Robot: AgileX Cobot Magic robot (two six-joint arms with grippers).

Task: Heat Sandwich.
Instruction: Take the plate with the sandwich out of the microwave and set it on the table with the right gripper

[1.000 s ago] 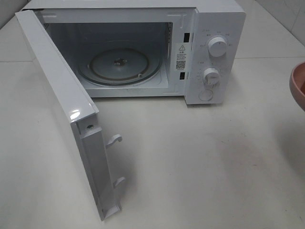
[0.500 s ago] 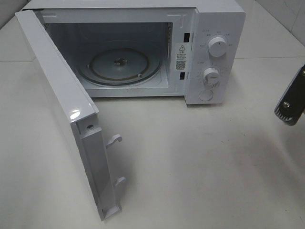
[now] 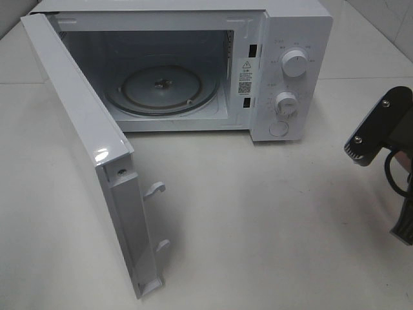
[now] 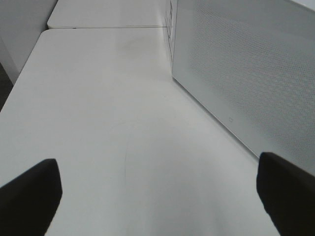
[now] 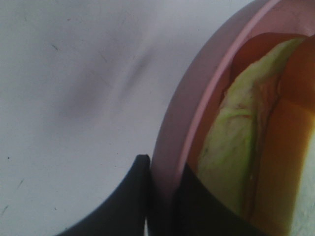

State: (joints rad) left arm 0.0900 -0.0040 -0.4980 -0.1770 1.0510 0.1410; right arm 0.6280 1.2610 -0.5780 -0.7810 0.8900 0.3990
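Your right gripper (image 5: 162,196) pinches the rim of the pink dish (image 5: 182,123) at the desk's right edge; the sandwich (image 5: 236,147) lies inside it. Your left gripper (image 4: 157,196) is spread wide beside the microwave (image 3: 193,64), whose door (image 3: 84,148) stands open

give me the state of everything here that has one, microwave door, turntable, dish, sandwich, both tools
microwave door: swung wide open
turntable: bare, nothing on it
pink dish: rim pinched between the right tool's fingers
sandwich: lying inside the pink dish
right tool: shut on the pink dish's rim
left tool: open, holding nothing, beside the microwave door
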